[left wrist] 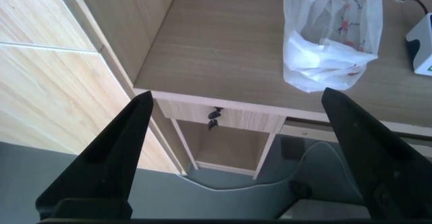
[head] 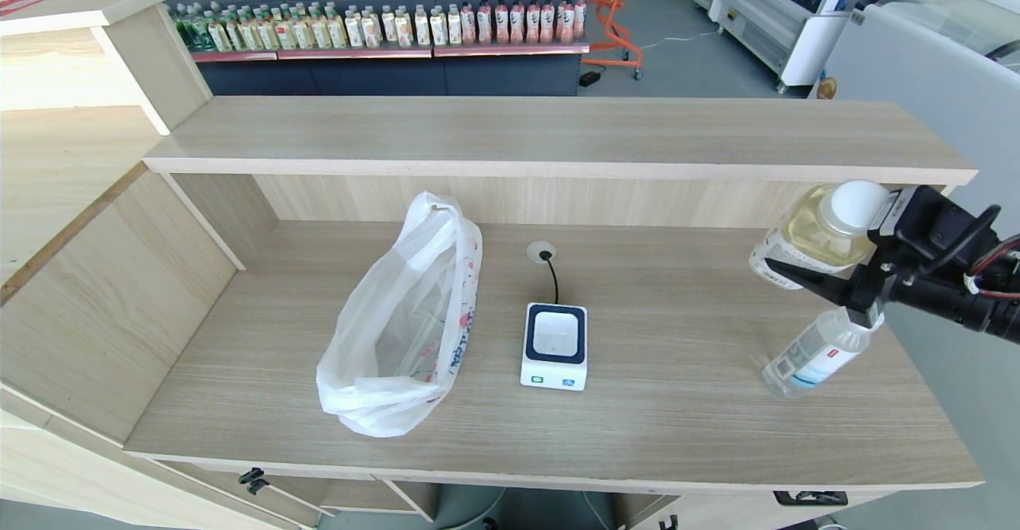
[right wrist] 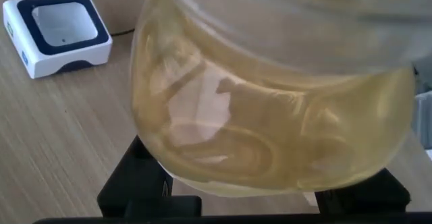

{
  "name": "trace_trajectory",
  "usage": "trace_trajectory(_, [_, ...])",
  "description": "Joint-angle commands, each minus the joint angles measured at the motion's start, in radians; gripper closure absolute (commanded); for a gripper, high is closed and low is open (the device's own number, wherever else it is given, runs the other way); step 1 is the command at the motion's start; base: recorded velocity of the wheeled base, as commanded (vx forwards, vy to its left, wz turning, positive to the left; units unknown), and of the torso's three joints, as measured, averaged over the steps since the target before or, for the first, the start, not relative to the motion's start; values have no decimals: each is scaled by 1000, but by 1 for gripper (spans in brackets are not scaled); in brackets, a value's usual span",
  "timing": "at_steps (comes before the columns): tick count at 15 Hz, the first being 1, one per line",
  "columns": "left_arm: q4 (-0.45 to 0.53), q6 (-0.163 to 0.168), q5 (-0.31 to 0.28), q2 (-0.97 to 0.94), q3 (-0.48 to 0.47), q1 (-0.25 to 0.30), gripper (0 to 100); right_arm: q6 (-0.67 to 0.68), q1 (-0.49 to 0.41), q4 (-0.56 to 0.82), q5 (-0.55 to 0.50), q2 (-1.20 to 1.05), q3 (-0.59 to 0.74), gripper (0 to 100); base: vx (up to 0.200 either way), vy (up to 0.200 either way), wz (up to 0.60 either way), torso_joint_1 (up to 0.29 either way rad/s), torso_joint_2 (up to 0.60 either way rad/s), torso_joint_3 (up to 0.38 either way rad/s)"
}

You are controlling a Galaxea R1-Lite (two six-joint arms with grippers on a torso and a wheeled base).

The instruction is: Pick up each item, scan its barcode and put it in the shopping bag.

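Step in hand, prob.: item 1 lifted; scan + bagging not yet done. R gripper (head: 821, 275) clamped on yellow-drink bottle (head: 813, 235), held in air over desk's (head: 677, 418) right end, nr back-right corner, well apart from scanner (head: 555, 344).

Next move, at a guess: carry bottle across to mid-desk, turn barcode side down to scanner's window, then on to shopping bag (head: 406, 315), slumped just left of scanner, mouth partly open. Can't tell which way barcode faces, so may need a wrist roll over the window.

Bottle looks: clear plastic, pale yellow liquid, round white cap, label band on lower body. Tilted, cap end toward desk's right edge. Smooth round body, so prob. apt to slip or spin in grip while being turned.

2nd item: clear bottle (head: 813, 351) standing upright nr right edge, just below gripper, untouched, white label w/ blue + red marks.

L gripper (left wrist: 236, 96): jaws wide apart, nothing between, hanging off desk's front-left corner, above top level.
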Motion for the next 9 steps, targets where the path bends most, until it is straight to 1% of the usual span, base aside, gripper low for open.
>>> trace_trajectory(1, [0,-2,0,0,0,0,0,4,-1,0,0,17,-5,100,0,200,0,2,2,2])
trace_trajectory(2, [0,-2,0,1,0,0,0,12,-1,3,5,19,-3,100,0,200,0,2,2,2])
trace_trajectory(4, [-1,-7,0,0,0,0,0,104,19,7,7,17,-2,100,0,200,0,-2,-3,2])
trace_trajectory(5, [-1,-8,0,0,0,0,0,127,39,7,7,19,-5,100,0,200,0,36,12,-12])
trace_trajectory(9, [0,-8,0,0,0,0,0,139,47,7,8,48,-14,100,0,200,0,1,0,5])
